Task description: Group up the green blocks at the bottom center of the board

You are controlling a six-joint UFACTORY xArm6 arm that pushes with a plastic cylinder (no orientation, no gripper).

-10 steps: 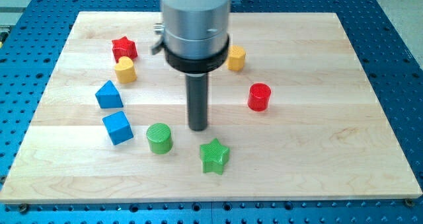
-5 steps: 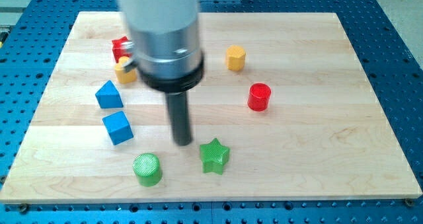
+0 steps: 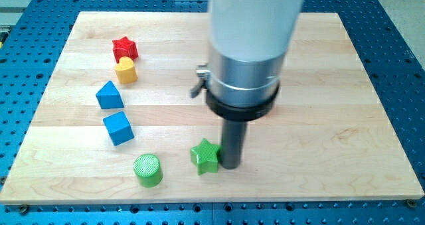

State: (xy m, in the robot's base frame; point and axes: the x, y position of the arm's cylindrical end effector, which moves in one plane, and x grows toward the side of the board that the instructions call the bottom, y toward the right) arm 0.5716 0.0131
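A green star block (image 3: 204,156) lies near the bottom centre of the wooden board (image 3: 345,139). A green cylinder (image 3: 147,170) stands to its left, close to the bottom edge, a short gap away. My tip (image 3: 230,165) is down on the board right against the star's right side. The arm's wide grey body fills the middle of the view and hides the board behind it.
A red star (image 3: 124,49) and a yellow block (image 3: 125,70) sit at the upper left. A blue triangular block (image 3: 108,95) and a blue cube (image 3: 118,127) lie below them on the left. The red cylinder and second yellow block are hidden behind the arm.
The green cylinder was pushed down and left toward the bottom edge. My tip then swung to the star's right side and nudged the star slightly left.
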